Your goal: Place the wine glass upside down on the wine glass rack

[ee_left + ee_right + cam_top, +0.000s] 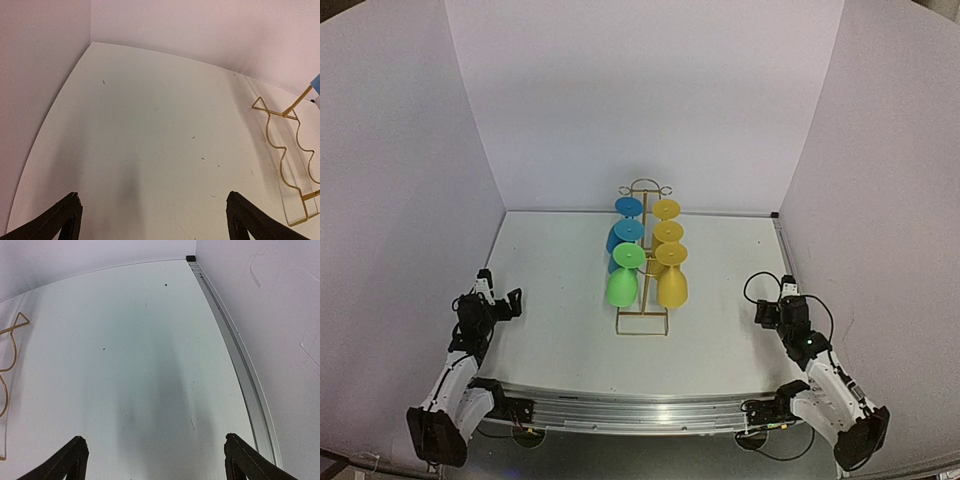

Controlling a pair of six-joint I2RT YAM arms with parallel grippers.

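From above, you see the rack [642,322] mid-table with six glasses hanging on it, foot up and bowl down: two blue glasses [625,232] and a green glass [623,280] on the left, three yellow glasses [671,280] on the right. No glass lies loose, so the job looks finished. The left gripper [502,290] and right gripper [772,302] sit well apart from the rack, near their own sides.

In the left wrist view, the left gripper [152,210] has its jaws spread wide with nothing between them; the rack [283,170] shows at the right edge.

The right wrist view shows the right gripper [155,445] likewise apart and empty, with rack wire [14,347] at the left.

If you handle one, the glasses look like light, stiff, smooth plastic. Pinch the stem just under the foot.
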